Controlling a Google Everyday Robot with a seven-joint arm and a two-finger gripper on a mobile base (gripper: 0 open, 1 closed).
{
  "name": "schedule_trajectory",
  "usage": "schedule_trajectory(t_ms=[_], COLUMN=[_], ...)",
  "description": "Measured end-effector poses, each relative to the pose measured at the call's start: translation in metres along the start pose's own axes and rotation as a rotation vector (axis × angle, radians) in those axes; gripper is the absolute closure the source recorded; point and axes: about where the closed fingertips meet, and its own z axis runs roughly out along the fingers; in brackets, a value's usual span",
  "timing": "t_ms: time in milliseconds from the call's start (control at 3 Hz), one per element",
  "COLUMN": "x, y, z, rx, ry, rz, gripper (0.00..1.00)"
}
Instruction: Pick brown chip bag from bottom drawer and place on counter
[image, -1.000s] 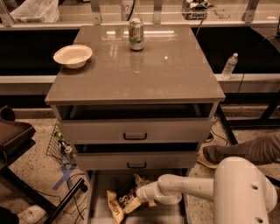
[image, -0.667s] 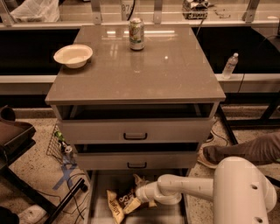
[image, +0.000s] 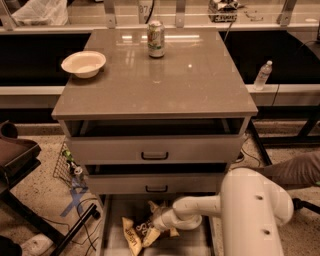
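In the camera view, the brown chip bag lies crumpled in the bottom drawer at the lower centre of the frame, dark brown in the middle with tan-yellow edges and white lettering too small to read. The gripper sits right against the bag's right side, at the end of the white arm, which fills the lower right. The arm's wrist covers the gripper's tip, so whether it grips the bag cannot be told. The frame's bottom edge cuts off the bag's lower end and the drawer's front. Above, the two upper drawers stand slightly pulled out. The glossy grey-brown counter carries a pale bowl at upper left and a can near its far edge. A water bottle stands on a ledge at right; the speckled floor shows at left.
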Motion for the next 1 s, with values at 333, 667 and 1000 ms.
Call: schedule_trajectory(t_ms=[333, 667, 1000], x=[0.014, 0.026, 0.026], y=[0.004, 0.006, 0.008], z=[0.016, 0.031, 0.033], rx=[-0.036, -0.056, -0.06], ry=[0.053, 0.09, 0.091], rz=[-0.058, -0.082, -0.083], gripper=[0.0, 0.18, 0.41])
